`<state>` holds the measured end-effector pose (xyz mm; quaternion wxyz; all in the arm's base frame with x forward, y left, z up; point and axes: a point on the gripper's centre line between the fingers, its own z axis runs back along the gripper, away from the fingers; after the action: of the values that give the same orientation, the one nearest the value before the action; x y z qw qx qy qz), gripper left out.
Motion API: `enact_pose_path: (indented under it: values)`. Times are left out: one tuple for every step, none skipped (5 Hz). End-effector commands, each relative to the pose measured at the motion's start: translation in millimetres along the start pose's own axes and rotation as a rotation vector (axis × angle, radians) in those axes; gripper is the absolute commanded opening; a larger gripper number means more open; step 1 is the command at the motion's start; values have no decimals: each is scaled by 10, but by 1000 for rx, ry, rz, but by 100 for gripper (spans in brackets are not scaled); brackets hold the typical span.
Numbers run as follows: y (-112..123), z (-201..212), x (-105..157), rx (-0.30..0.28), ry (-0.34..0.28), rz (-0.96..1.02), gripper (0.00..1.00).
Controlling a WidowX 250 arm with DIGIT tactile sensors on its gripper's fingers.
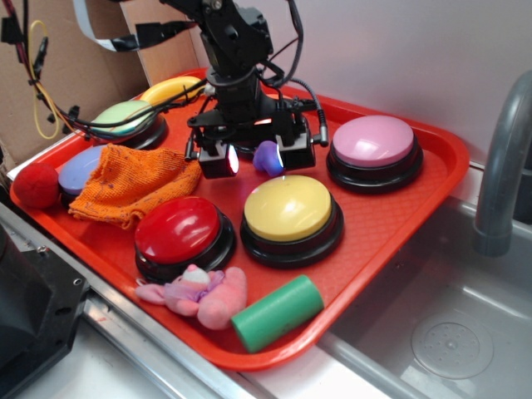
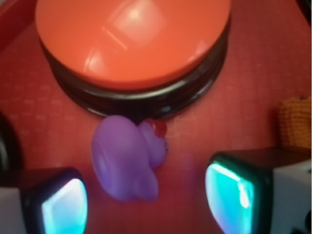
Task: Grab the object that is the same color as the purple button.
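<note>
Nearest the wrist camera, the pincer [image 2: 146, 200] stands released with its 2 glowing pads [image 2: 229, 192] spread either side of the purple toy [image 2: 127, 158], which lies on the red tray [image 2: 44, 112] between them, just before an orange button [image 2: 131, 41] beyond it.

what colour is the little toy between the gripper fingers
Violet-purple, with a small red spot; the toy shows best in the wrist view.

The gripper [image 1: 257, 158] hangs over the red tray [image 1: 391, 229], fingers spread either side of the purple toy [image 1: 268, 157]. Just in front sits the yellow button [image 1: 288, 209]; the pink button [image 1: 373, 141] lies to its right.
</note>
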<state>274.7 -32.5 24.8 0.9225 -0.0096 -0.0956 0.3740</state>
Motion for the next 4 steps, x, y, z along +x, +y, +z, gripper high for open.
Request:
enact_pose_path:
  values:
    - [-33, 67, 79, -44, -46, 26, 100]
    - [-11, 80, 77, -47, -51, 31, 11]
    - [3, 78, 65, -50, -52, 41, 0]
    - [17, 107, 76, -56, -55, 48, 0]
